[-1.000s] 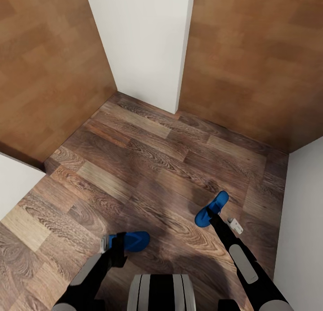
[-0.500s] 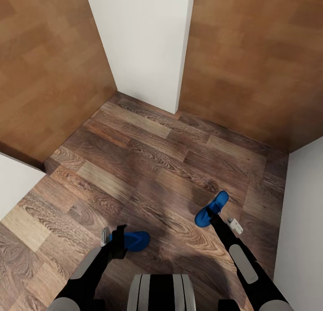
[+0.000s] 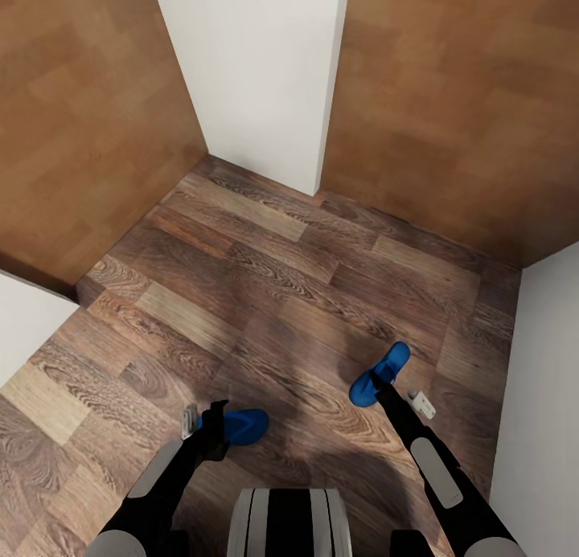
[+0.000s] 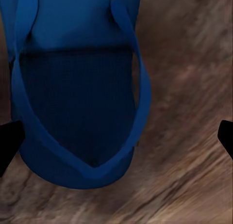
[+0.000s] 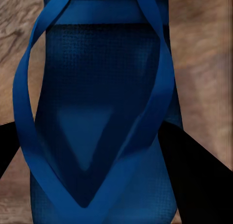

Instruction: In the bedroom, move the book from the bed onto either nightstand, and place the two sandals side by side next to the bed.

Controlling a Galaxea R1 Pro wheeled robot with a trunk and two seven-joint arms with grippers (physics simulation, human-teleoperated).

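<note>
**Sandals: one at each gripper, bed nowhere in view**

Head view: the two sandals sit well apart over the wood-plank floor [image 3: 265,300]. The left sandal [image 3: 241,425] is at about 7 o'clock from the frame's centre, at the tip of the left gripper [image 3: 211,430]; the right sandal [image 3: 379,374] is at about 4 o'clock, at the tip of the right gripper [image 3: 378,390]. A white wall [image 3: 257,75] stands at 12 o'clock between brown wooden panels [image 3: 80,115]. Whether either sandal is lifted or resting on the planks is hard to judge from here.

Left wrist view: the left sandal fills the space ahead, with dark fingertips [image 4: 9,144] set wide, one on each side. The jaws stand apart, not clamped.

Right wrist view: the right sandal runs between dark fingers [image 5: 194,170] that press its edges; the jaws look clamped on it.

To do this well, I would secure the left sandal first, then carry both level to the bedside and set them parallel, toes matching.
</note>
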